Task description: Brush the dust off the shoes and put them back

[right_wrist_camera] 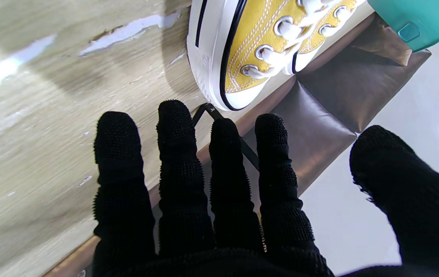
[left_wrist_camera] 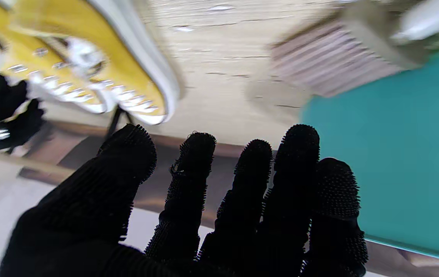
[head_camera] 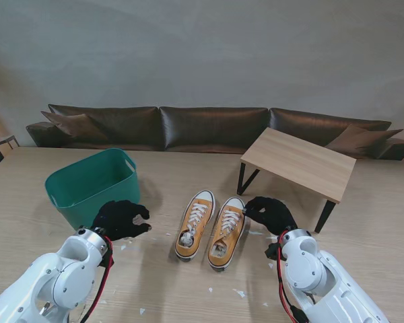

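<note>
Two yellow canvas sneakers with white laces stand side by side mid-table, toes away from me: the left shoe (head_camera: 194, 225) (left_wrist_camera: 127, 73) and the right shoe (head_camera: 227, 232) (right_wrist_camera: 250, 46). My black-gloved right hand (head_camera: 269, 214) (right_wrist_camera: 219, 184) hovers open just right of the right shoe's toe, fingers stretched, thumb apart, holding nothing. My left hand (head_camera: 120, 219) (left_wrist_camera: 211, 200) is open and empty between the green bin and the left shoe. In the left wrist view a blurred brush (left_wrist_camera: 331, 65) with pale bristles lies on the table beside the bin; the stand view shows only a bit of it.
A green plastic bin (head_camera: 94, 185) (left_wrist_camera: 396, 154) stands at the left, close to my left hand. A small wooden side table (head_camera: 299, 161) is at the right, beyond my right hand. White scraps (head_camera: 239, 293) litter the table around the shoes. A brown sofa (head_camera: 212, 128) runs along the back.
</note>
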Robot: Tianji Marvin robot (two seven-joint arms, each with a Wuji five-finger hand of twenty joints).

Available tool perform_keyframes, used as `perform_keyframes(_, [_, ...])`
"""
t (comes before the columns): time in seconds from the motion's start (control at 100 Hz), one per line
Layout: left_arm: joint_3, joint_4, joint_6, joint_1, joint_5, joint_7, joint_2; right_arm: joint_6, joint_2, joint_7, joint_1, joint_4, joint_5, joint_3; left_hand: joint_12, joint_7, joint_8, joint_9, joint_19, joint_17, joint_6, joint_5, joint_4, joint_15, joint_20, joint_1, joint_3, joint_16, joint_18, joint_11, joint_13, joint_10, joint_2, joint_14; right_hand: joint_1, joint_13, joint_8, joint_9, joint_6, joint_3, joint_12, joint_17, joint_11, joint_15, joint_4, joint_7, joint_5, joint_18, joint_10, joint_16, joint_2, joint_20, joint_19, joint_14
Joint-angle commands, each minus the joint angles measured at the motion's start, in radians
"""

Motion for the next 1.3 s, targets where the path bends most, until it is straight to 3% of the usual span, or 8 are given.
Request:
perform_keyframes(0.0, [0.016,-0.02,-0.032,-0.007,0.008,-0.021,-0.013,-0.003,-0.006,0.007,-0.001,0.0,-0.004,-0.002,0.024,-0.024,-0.013,-0.039,-0.004,-0.044,-0.039,-0.023,0.03,0.024,0.031,0.015,-0.006,0.023,-0.024,0.005,-0.061,-0.007,0.012,0.009,-0.034,0.029,-0.029,0.023,0.003,0.024,-0.016,-0.249,-0.007,0.011,0.018,0.008,0.022,0.028,0.017,0.007,0.039,-0.013,0.018,-0.001])
perform_keyframes(0.1, [0.03,-0.031,-0.076,-0.009,-0.038,-0.043,-0.012,-0.003,-0.007,0.001,0.001,0.002,-0.005,-0.001,0.054,-0.069,-0.061,-0.094,-0.019,-0.092,-0.064,-0.066,0.059,0.034,0.065,-0.006,0.065,0.048,-0.049,0.002,-0.118,-0.015,-0.008,-0.006,-0.034,0.028,-0.029,0.024,0.005,0.024,-0.016,-0.25,-0.007,0.011,0.018,0.008,0.022,0.028,0.017,0.007,0.039,-0.013,0.018,0.001])
perform_keyframes(0.32, [0.054,-0.041,-0.149,-0.008,-0.085,-0.102,-0.002,-0.004,-0.009,-0.004,0.002,0.004,-0.004,0.0,0.129,-0.073,-0.096,-0.191,-0.015,-0.163,-0.118,-0.116,0.055,0.09,0.12,0.035,0.16,0.109,-0.108,0.027,-0.207,-0.037,-0.094,-0.036,-0.033,0.028,-0.03,0.024,0.004,0.024,-0.016,-0.25,-0.007,0.011,0.018,0.008,0.021,0.027,0.017,0.007,0.039,-0.013,0.018,0.0])
perform_keyframes(0.55, [0.08,-0.038,-0.161,-0.003,-0.088,-0.141,0.006,0.0,-0.008,-0.001,-0.001,0.001,-0.001,0.003,0.187,-0.085,-0.119,-0.288,-0.02,-0.225,-0.158,-0.136,0.058,0.131,0.156,0.115,0.197,0.161,-0.153,0.033,-0.296,-0.046,-0.129,-0.059,-0.034,0.028,-0.03,0.025,0.004,0.024,-0.016,-0.25,-0.007,0.011,0.018,0.007,0.021,0.028,0.016,0.007,0.039,-0.013,0.018,0.001])
perform_keyframes(0.78, [0.123,-0.019,-0.13,-0.017,-0.054,-0.17,0.014,0.0,-0.009,-0.002,0.0,0.002,0.002,0.003,0.22,-0.096,-0.135,-0.328,-0.016,-0.256,-0.162,-0.159,0.055,0.159,0.178,0.11,0.192,0.189,-0.177,0.046,-0.333,-0.048,-0.128,-0.069,-0.034,0.028,-0.03,0.025,0.005,0.024,-0.016,-0.25,-0.007,0.011,0.018,0.007,0.021,0.028,0.016,0.007,0.04,-0.013,0.018,0.0])
perform_keyframes(1.07, [0.206,0.039,-0.053,-0.079,-0.033,-0.184,0.017,0.001,-0.01,-0.003,0.0,0.003,0.007,0.004,0.29,-0.131,-0.153,-0.362,0.017,-0.278,-0.137,-0.227,0.049,0.23,0.218,0.03,0.148,0.242,-0.195,0.091,-0.354,-0.043,-0.117,-0.068,-0.033,0.028,-0.03,0.024,0.005,0.025,-0.016,-0.25,-0.007,0.011,0.018,0.008,0.021,0.028,0.017,0.007,0.04,-0.013,0.018,0.0])
perform_keyframes(1.29, [0.277,0.091,-0.015,-0.133,0.001,-0.17,0.017,-0.001,-0.01,-0.003,0.002,0.006,0.007,0.004,0.36,-0.111,-0.144,-0.353,0.034,-0.263,-0.125,-0.202,0.052,0.295,0.249,0.039,0.161,0.278,-0.196,0.155,-0.34,-0.039,-0.115,-0.069,-0.033,0.028,-0.03,0.025,0.004,0.025,-0.016,-0.251,-0.007,0.011,0.018,0.008,0.023,0.029,0.016,0.008,0.039,-0.013,0.017,0.002])
